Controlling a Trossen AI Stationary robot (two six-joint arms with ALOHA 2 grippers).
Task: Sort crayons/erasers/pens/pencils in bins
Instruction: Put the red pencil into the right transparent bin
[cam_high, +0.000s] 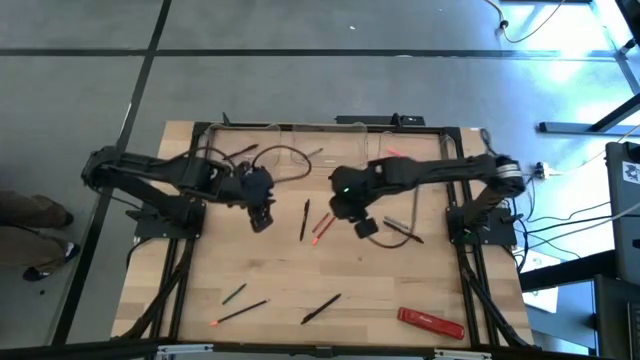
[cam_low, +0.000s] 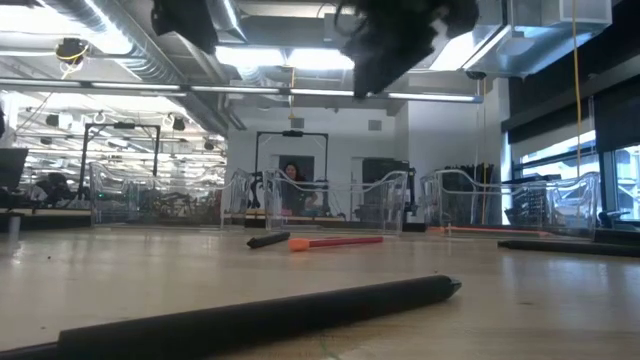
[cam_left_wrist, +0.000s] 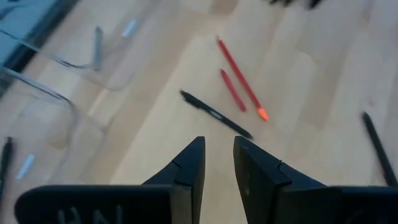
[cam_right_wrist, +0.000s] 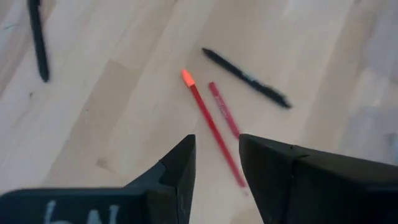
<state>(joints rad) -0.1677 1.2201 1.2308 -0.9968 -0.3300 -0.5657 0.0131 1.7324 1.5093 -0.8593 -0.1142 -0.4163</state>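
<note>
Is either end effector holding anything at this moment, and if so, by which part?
Nothing is held. The left end effector and the right end effector both hang over the table with empty gaps between their fingers.

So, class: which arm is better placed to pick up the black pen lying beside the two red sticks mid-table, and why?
Probably the right. Its gripper is open and empty, close beside the red sticks and black pen. The left gripper, also open and empty, hangs slightly farther away.

Nothing legible is showing anywhere but a white handwritten "N" on the grippers; pale marks on the red bar (cam_high: 431, 321) (too small) are staying unreadable.
</note>
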